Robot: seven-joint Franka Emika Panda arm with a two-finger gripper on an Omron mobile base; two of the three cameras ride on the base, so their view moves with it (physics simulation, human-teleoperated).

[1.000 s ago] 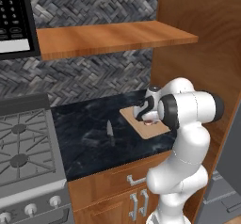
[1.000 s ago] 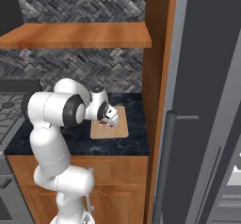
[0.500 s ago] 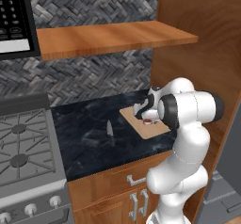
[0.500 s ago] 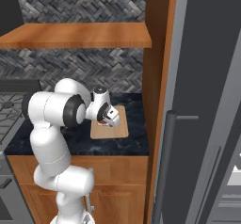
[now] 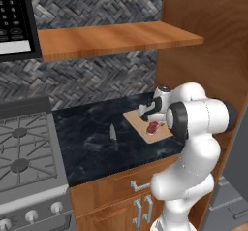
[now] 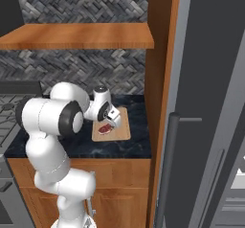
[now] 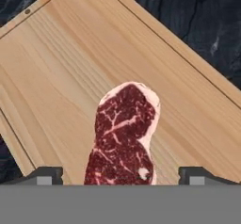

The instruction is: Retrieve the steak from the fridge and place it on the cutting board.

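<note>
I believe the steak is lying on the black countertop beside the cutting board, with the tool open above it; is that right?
Not quite: the steak lies on the cutting board itself, as the hand view shows. The tool is indeed open above it.

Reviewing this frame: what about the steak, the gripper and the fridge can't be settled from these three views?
- Steak: its near end is cut off at the bottom of the hand view.
- Cutting board: its right part is hidden by the arm in the left base view.
- Gripper: the fingertips stand wide of the steak, so it reads open.
- Fridge: its door hides the interior in the right base view.
</note>
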